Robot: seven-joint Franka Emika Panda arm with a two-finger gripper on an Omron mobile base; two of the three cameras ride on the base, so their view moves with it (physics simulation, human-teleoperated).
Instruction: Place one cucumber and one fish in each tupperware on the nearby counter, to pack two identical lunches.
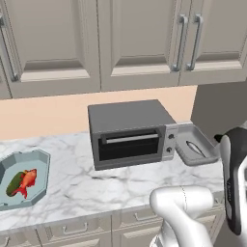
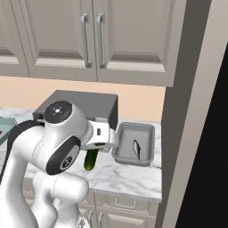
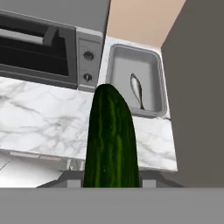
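On the white-grey marbled tabletop (image 1: pixel 96 185), a pale blue-teal octagonal tupperware (image 1: pixel 41 161) at far left is seen already packed with a red-orange fish (image 1: pixel 26 181) on a cucumber. Right of the dark grey toaster oven (image 1: pixel 128 132), a dark-green oblong cucumber (image 3: pixel 111 140) is clamped by nearly closed fingers, short of the grey rectangular tray-like tupperware (image 3: pixel 153 59) holding a silvery fish (image 3: pixel 137 89). An early release could drop it onto the stone or rim. The fingers are visible on either side of the cucumber.
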